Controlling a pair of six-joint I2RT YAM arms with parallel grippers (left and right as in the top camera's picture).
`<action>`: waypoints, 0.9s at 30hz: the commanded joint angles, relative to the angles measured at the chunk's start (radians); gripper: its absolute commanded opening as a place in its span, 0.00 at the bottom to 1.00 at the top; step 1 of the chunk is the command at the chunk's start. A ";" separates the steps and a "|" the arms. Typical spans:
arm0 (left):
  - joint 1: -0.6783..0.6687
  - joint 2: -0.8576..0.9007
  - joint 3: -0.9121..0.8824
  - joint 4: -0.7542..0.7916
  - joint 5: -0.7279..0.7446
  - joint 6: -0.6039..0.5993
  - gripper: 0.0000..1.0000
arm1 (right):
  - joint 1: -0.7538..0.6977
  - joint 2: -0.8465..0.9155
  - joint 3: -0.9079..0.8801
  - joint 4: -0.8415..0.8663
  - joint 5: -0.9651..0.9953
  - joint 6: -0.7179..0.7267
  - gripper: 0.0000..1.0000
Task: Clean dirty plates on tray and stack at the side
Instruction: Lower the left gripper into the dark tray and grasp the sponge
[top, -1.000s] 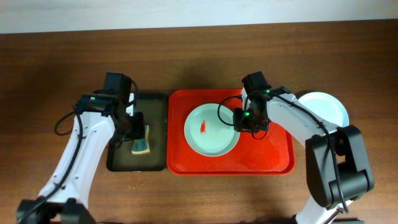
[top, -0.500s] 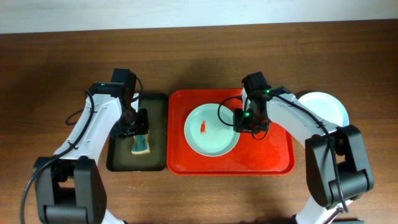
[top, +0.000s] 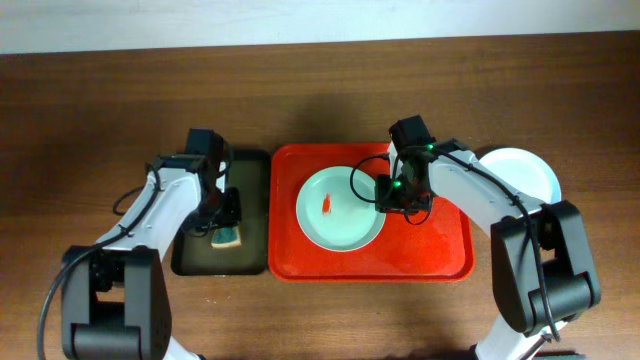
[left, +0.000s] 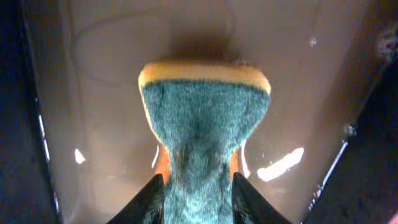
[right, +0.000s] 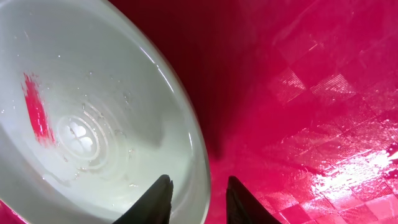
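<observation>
A pale mint plate (top: 340, 210) with a red smear (top: 328, 203) lies on the red tray (top: 440, 255). My right gripper (top: 390, 197) is at its right rim. In the right wrist view the right gripper (right: 199, 199) is open and straddles the rim of the plate (right: 93, 112): one finger over the plate's inside, the other over the tray (right: 298, 93). The smear (right: 36, 106) lies far from the fingers. My left gripper (top: 226, 215) is over the dark tray. In the left wrist view the left gripper (left: 199, 199) is part open and still closing over a green-and-yellow sponge (left: 202, 106).
The dark green-black tray (top: 195, 255) lies just left of the red tray, its wet floor (left: 93, 62) under the sponge. Another pale plate (top: 520, 172) sits on the wooden table right of the red tray, beside my right arm.
My left gripper has come down onto the sponge and is closing on it. The right arm and plate have stayed put.
</observation>
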 joint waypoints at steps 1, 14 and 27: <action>0.006 0.008 -0.052 0.047 -0.008 0.016 0.32 | 0.004 0.008 -0.004 -0.001 -0.002 -0.002 0.31; 0.006 -0.042 0.052 -0.022 0.002 0.016 0.00 | 0.005 0.008 -0.004 -0.050 -0.036 0.005 0.04; 0.004 -0.084 0.248 -0.212 0.002 0.061 0.00 | 0.016 0.008 -0.004 -0.031 -0.026 0.006 0.07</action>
